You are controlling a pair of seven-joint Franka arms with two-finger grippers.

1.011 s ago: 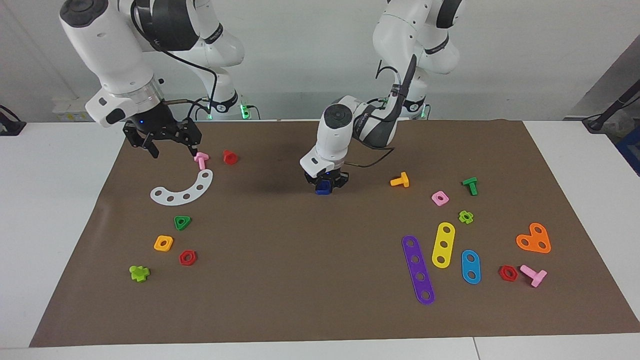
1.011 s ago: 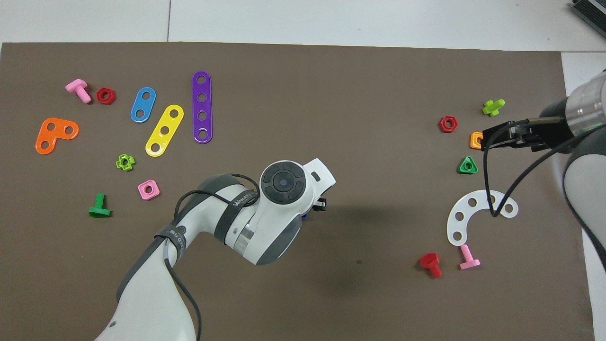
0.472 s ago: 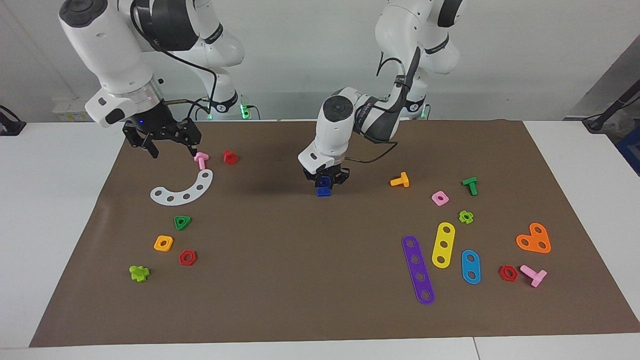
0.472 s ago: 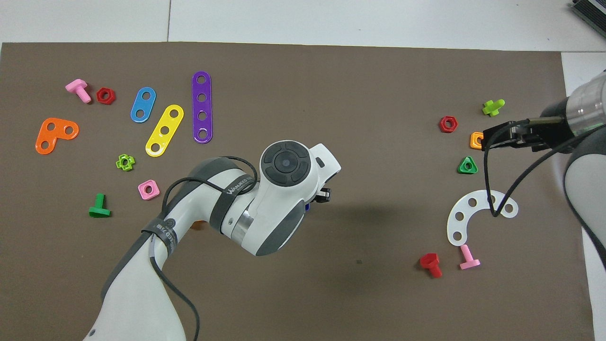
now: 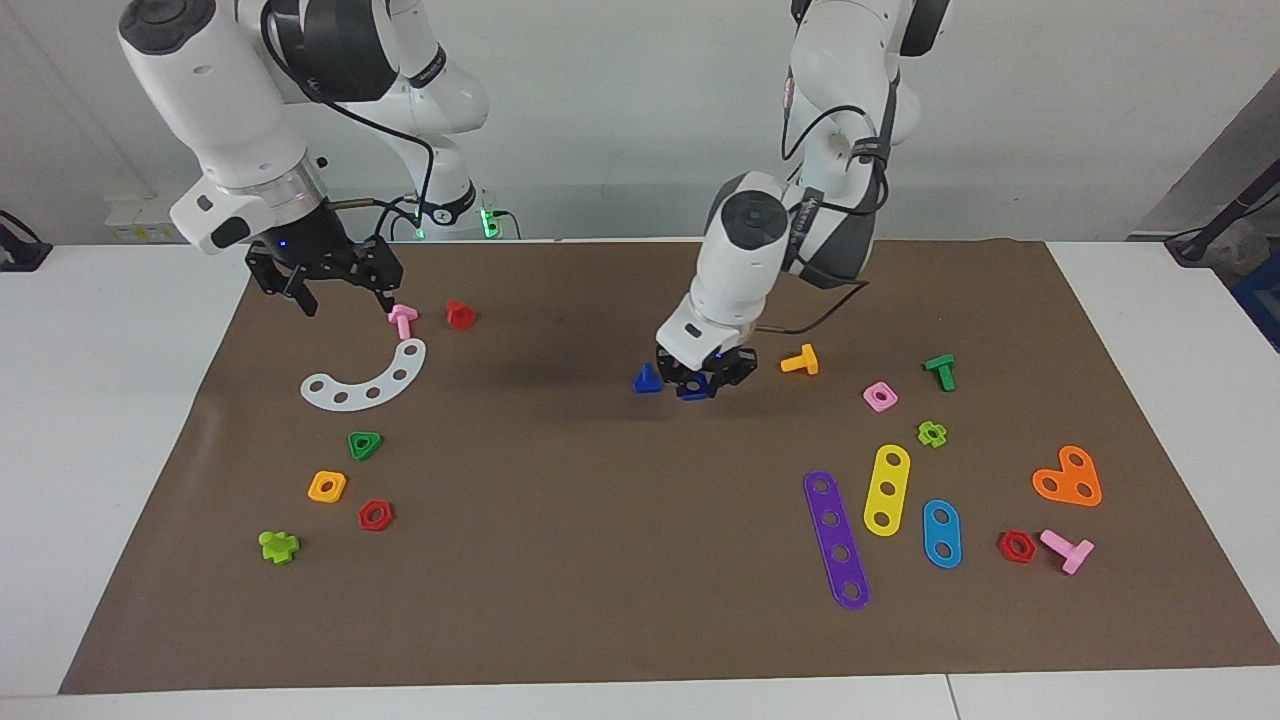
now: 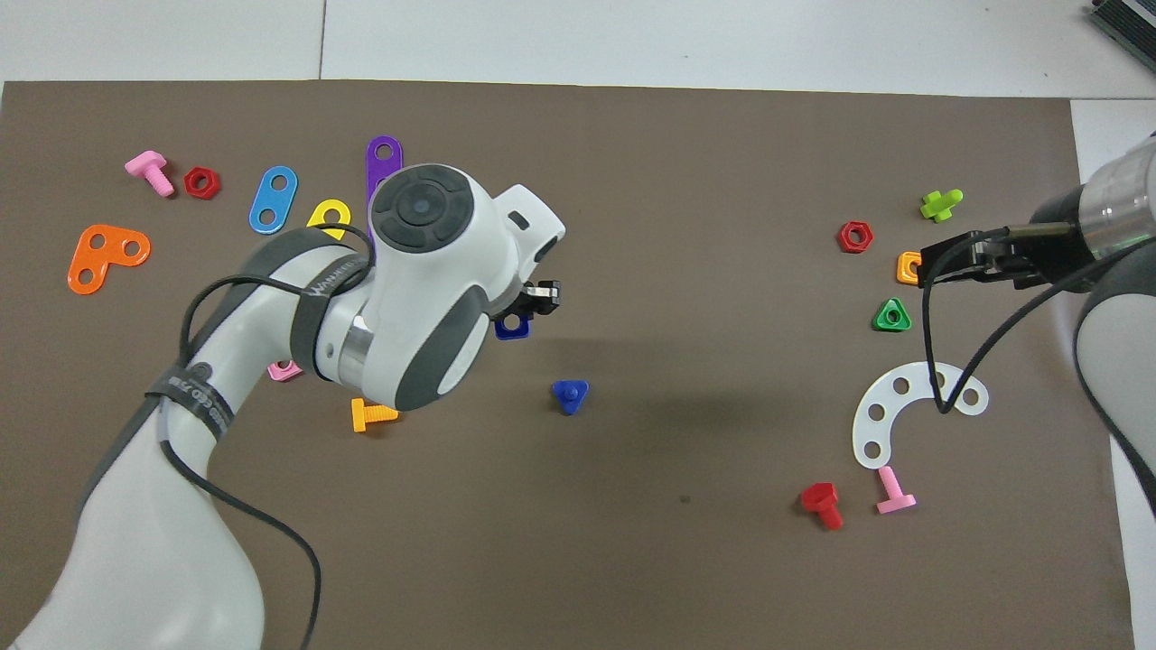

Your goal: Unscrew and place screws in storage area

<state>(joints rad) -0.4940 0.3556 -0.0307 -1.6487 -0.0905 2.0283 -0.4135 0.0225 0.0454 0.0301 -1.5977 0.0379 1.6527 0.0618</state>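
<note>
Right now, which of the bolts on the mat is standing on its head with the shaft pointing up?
The blue bolt mid-mat, triangular head down. The orange, green, pink and red ones lie on their sides.

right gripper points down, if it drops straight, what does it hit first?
Probably bare brown mat: the open right gripper hangs beside the orange plastic nut, above the white curved strip. Depth is unclear, so a finger might clip the nut.

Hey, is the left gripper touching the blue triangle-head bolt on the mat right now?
Apart. The overhead view shows bare mat between the left gripper, shut on the blue nut, and the blue bolt standing alone.
</note>
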